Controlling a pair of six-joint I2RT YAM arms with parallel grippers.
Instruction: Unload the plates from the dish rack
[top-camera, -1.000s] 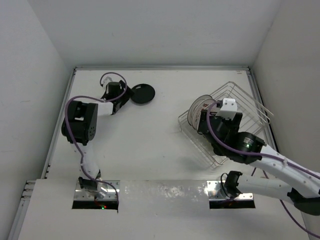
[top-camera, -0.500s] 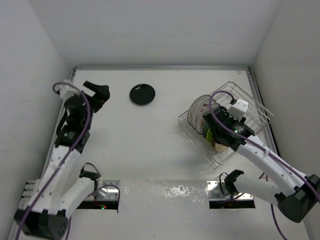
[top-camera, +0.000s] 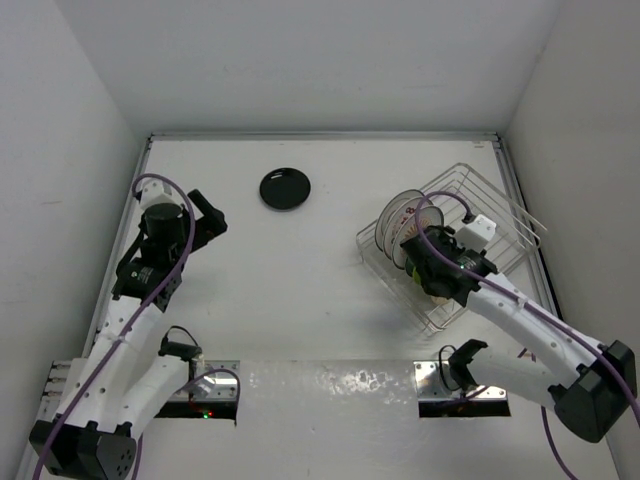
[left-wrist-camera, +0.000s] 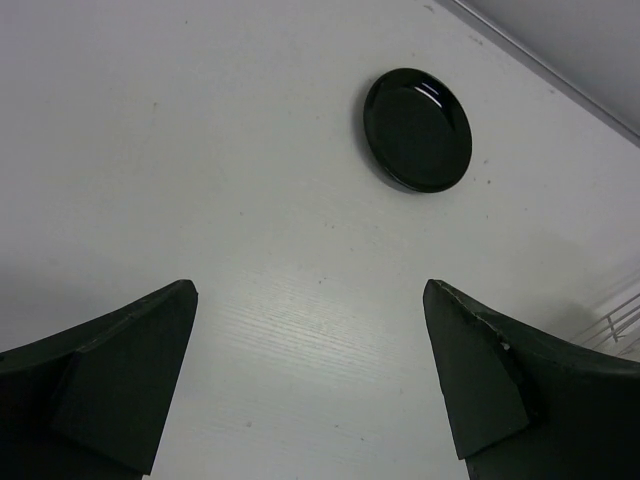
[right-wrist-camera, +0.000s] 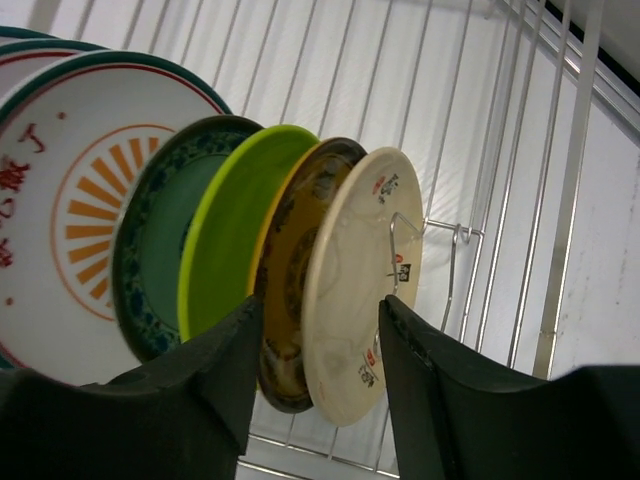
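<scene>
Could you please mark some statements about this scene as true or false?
1. A black plate lies flat on the table, outside the dish rack. True.
2. The left gripper holds it. False: its jaws stand open and empty, apart from the plate.
3. The lime-green plate stands upright in the rack. True.
4. The right gripper hangs clear of the rack. False: its jaws flank the beige plate and the brown plate beside it.

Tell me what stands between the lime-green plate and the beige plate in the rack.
A brown plate stands between the lime-green plate and the beige plate, upright like them; the right wrist view shows it.
</scene>
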